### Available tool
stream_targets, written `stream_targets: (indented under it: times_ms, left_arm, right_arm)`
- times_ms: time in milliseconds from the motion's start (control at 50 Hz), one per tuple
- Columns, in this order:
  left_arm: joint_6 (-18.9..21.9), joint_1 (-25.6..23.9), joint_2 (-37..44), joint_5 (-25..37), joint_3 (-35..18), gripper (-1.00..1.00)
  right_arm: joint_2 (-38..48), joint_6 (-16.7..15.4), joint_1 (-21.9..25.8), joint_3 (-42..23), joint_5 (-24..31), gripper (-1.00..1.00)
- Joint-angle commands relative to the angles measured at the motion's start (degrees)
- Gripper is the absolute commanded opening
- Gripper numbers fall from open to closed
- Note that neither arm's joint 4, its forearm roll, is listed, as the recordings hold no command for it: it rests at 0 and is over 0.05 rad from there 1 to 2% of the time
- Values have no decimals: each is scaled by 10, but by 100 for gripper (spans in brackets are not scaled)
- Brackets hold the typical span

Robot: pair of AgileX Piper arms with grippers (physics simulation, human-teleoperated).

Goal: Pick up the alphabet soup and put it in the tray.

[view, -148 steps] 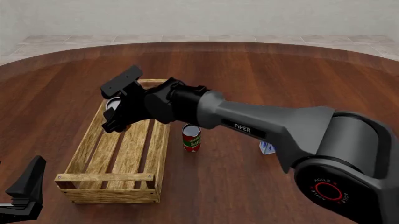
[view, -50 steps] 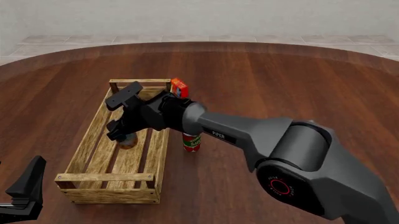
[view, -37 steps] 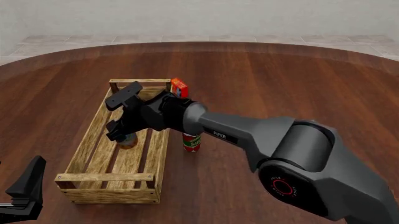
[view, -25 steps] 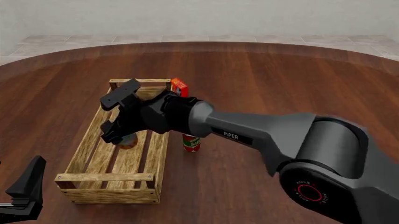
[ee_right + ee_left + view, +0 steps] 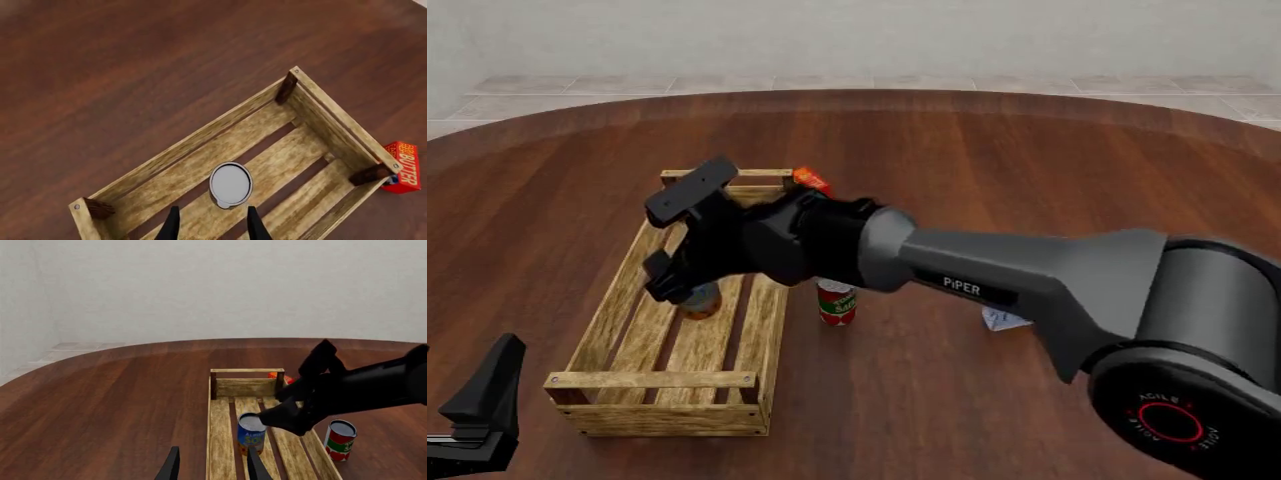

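Two arms, two cans, one tray, one butter box and one small white-and-blue carton are counted on the brown wooden worktop (image 5: 1028, 180).

The alphabet soup (image 5: 251, 433) is seen standing upright inside the tray (image 5: 627, 290), on the slats about midway along its length; its blue label and silver top are shown clearly in the left wrist view. In the right wrist view its round grey top (image 5: 231, 183) is seen from straight above, just beyond the two fingertips and not touched by them.

The right gripper (image 5: 681, 235) is held above the tray and over the can, with its fingers spread apart and nothing between them; in the front view most of the can is hidden behind the lower finger. The left gripper (image 5: 212, 471) is seen only by its two fingertips, which are parted and hold nothing; in the front view that arm is kept low at the near left corner.

The second can, red and green (image 5: 837, 303), is stood on the worktop just beside the tray's right side. The red butter box (image 5: 402, 167) lies against the tray's far right corner. The small carton (image 5: 1001, 319) is seen partly hidden by the right arm
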Motion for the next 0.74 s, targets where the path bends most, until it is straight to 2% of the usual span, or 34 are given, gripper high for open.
stream_targets:
  times_ms: [20, 220, 420, 600, 740]
  left_arm:
    - [0, 0, 0, 0, 0, 100]
    - [0, 0, 0, 0, 0, 100]
    - [0, 0, 0, 0, 0, 100]
    - [0, 0, 0, 0, 0, 100]
    - [0, 0, 0, 0, 0, 100]
  right_arm:
    - [-35, -2, -5, 37, -25, 100]
    - [-97, 3, 1, 107, -59, 100]
    - [-138, 1, 8, 144, -74, 100]
    - [-176, -19, -2, 185, -99, 100]
    - [-213, -11, 6, 222, -115, 100]
